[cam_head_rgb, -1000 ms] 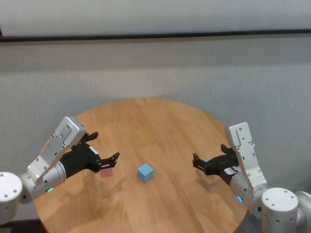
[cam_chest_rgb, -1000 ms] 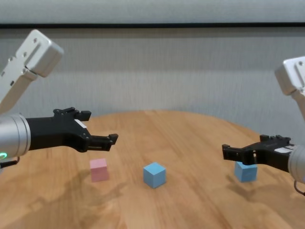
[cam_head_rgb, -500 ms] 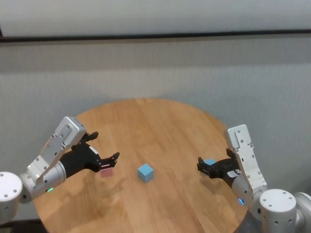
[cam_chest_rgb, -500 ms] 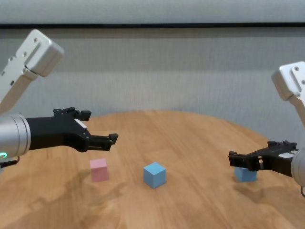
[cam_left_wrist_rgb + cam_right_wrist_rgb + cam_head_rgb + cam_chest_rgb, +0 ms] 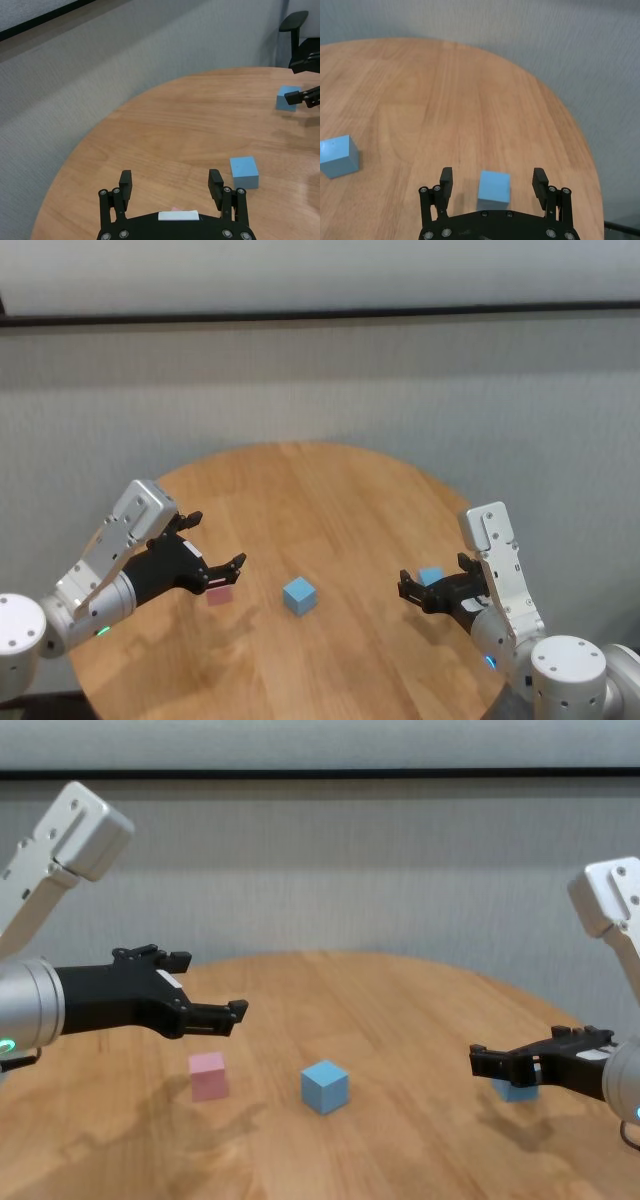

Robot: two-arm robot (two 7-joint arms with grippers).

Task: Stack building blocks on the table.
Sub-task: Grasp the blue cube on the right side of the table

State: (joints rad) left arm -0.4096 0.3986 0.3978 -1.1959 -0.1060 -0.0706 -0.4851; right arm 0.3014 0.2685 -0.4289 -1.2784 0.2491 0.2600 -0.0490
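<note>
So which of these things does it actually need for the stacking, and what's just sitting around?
Needed for the job:
- pink block
- middle blue block
- right-hand blue block, between the open fingers of the right end effector
- table
- left end effector, open, above the pink block

Just lying about:
- black office chair beyond the table

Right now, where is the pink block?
The pink block sits on the table's left side, under the open left gripper, left of the middle blue block.
</note>
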